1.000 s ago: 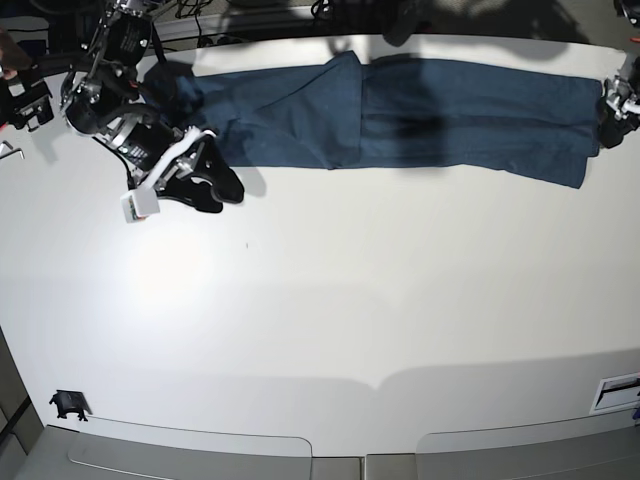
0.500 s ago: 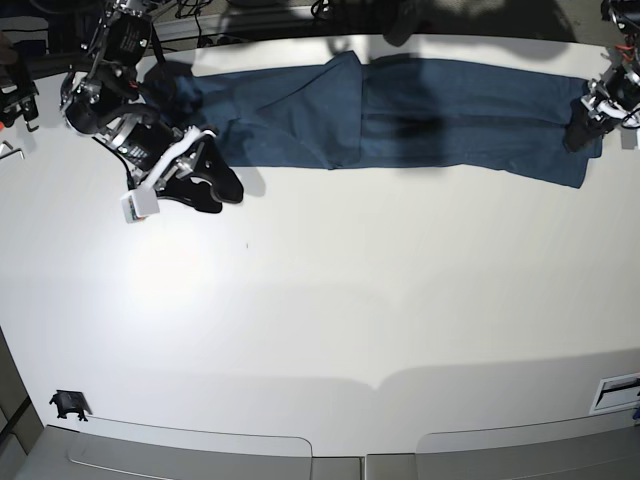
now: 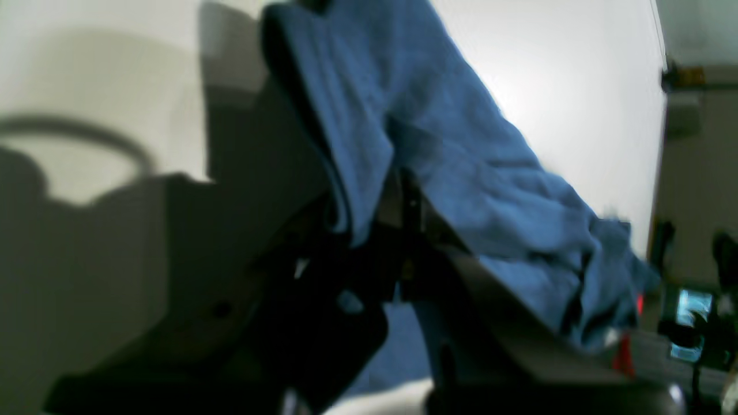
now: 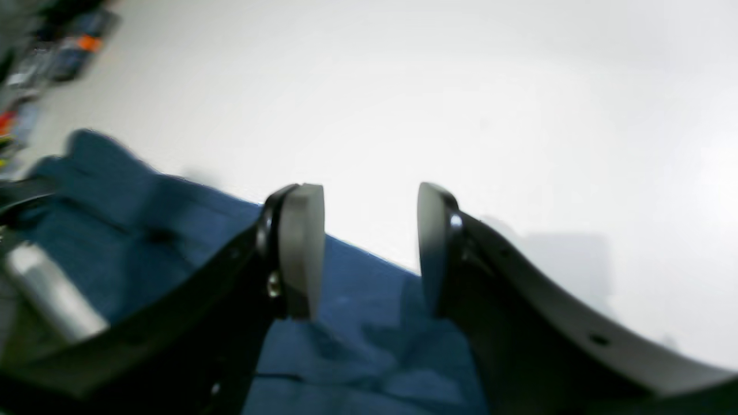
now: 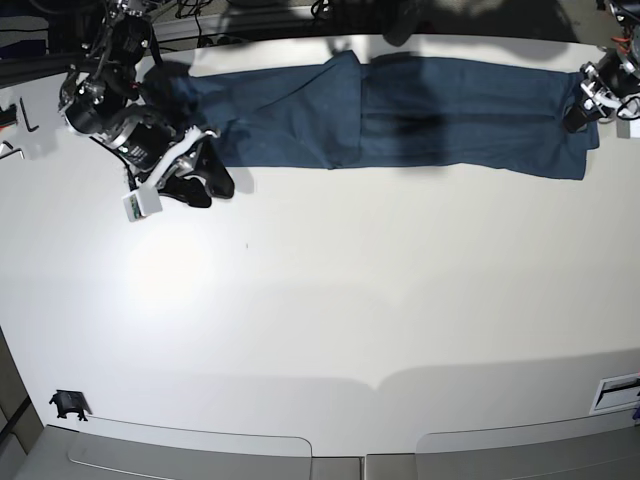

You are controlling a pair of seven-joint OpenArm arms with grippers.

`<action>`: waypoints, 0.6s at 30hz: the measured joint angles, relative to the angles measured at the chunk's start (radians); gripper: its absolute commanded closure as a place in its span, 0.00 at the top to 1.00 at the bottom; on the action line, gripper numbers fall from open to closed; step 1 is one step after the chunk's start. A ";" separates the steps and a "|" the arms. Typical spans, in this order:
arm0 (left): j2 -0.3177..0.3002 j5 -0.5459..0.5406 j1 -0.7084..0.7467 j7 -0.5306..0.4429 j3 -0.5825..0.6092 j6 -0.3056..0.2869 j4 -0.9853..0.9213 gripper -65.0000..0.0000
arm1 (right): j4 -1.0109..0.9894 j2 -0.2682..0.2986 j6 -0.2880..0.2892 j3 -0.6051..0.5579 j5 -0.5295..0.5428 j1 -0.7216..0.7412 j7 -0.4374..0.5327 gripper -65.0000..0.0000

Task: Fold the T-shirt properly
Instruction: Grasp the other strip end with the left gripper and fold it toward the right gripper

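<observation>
The dark teal-blue T-shirt (image 5: 400, 110) lies as a long narrow strip along the table's far side. At its right end in the base view, my left gripper (image 5: 583, 108) is shut on the cloth. The left wrist view shows the blue fabric (image 3: 461, 173) pinched where the left gripper (image 3: 375, 225) closes. My right gripper (image 5: 200, 178) hovers at the shirt's left end, near its front edge. In the right wrist view this gripper (image 4: 366, 248) stands open above the shirt (image 4: 144, 230), with nothing between its pads (image 4: 300, 248).
The white table (image 5: 350, 300) stretches wide in front of the shirt. A small black clip (image 5: 68, 403) sits at the front left corner and a label (image 5: 618, 390) at the front right. Tools (image 5: 25, 110) lie off the far left.
My left gripper has moved in onto the shirt's right end and shut on it. The right gripper has shifted slightly up and left toward the shirt, still open.
</observation>
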 measured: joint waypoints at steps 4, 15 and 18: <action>0.005 -0.122 0.019 0.084 0.002 0.000 0.114 0.00 | 0.000 0.000 -0.105 0.000 -0.180 0.000 0.051 0.39; 0.187 -0.167 0.176 0.157 0.002 -0.001 0.537 0.00 | -0.062 0.000 -0.274 0.001 -0.439 0.000 0.135 0.38; 0.238 -0.167 0.179 0.159 0.002 -0.001 0.604 0.00 | -0.111 -0.002 -0.281 0.000 -0.452 0.000 0.145 0.39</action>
